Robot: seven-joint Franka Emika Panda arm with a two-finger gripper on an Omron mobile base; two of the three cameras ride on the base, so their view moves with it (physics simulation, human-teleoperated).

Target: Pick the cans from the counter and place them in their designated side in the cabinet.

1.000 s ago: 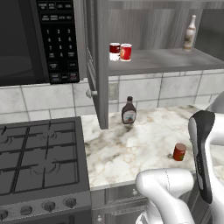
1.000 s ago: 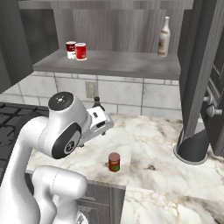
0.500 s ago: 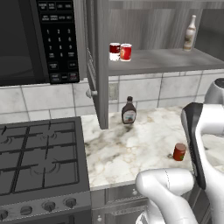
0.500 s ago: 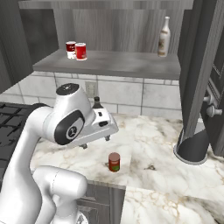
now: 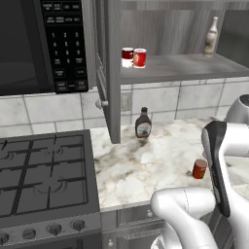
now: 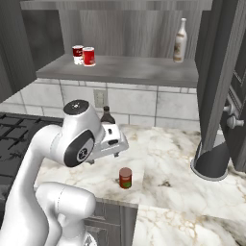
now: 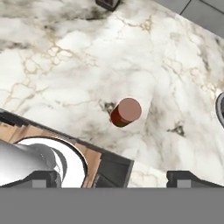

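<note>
Hand view looks straight down on a plain dark red can (image 7: 125, 112) standing upright on the pale marble counter (image 7: 65, 65), close to the counter's front edge. The gripper (image 7: 112, 178) hangs above with its two dark fingertips (image 7: 43, 178) spread wide at the lower corners of that view; the can sits between their lines but farther up the frame, apart from both tips, with nothing pinched between them. From the right base view the same can (image 6: 125, 178) stands alone near the front edge of the counter (image 6: 168, 158), below and just right of the white arm's hand. From the left base view it (image 5: 199, 168) shows beside the arm's dark-striped link. A brown sauce bottle (image 5: 143, 123) stands at the back against the tiled wall. Up on the cabinet (image 5: 180, 68) shelf, a bright red can (image 5: 139, 58) stands touching a half-white can (image 5: 127, 57) at the left end, and a pale bottle (image 5: 210, 37) stands well apart at the right.
</note>
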